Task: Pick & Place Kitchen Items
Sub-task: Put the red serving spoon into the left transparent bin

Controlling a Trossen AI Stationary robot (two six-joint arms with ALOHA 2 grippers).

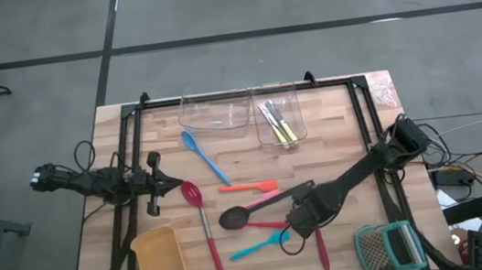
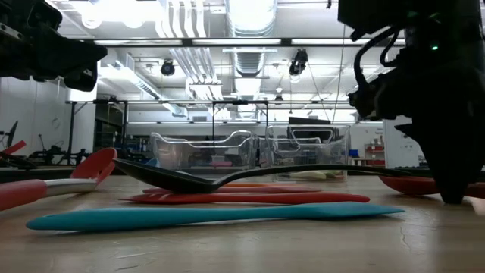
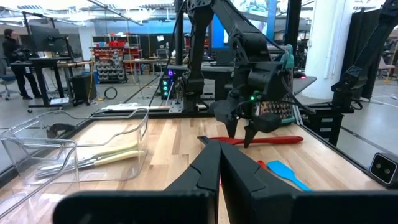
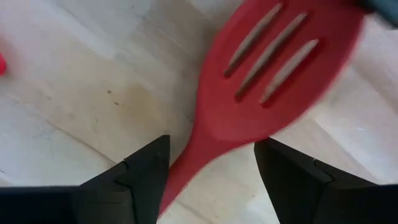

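Risk first: the right claw (image 4: pixel 211 171) stands spread wide astride the neck of a red slotted spoon (image 4: pixel 267 81), its fingers (image 4: pixel 134 171) on either side of the handle and not yet closed, so nothing is grasped. If it closes this near the bowl, I judge the long handle could swing or droop on lifting and sweep the neighbouring utensils; a tilted approach could also push the spoon along the bench (image 1: pixel 342 132) instead of catching it.

Taking the right claw (image 1: pixel 300 229) as landmark in the high view: the spoon (image 1: pixel 322 252) runs from under it toward the bench's near edge, long axis roughly along the bench's depth, bowl at the claw, handle pointing to the near edge. A teal spatula (image 1: pixel 256 245) lies just beside the claw toward the left arm. A black spoon (image 1: pixel 250 209) lies just beyond it, angled across the bench. Farther on are a second red slotted spoon (image 1: pixel 203 227) and a blue spoon (image 1: pixel 203 156). Farthest is the tub (image 1: pixel 277 117) with yellow-handled cutlery (image 1: pixel 281 128).

The left claw (image 1: pixel 149 185) waits clenched and empty, well apart near the bench's left rail.
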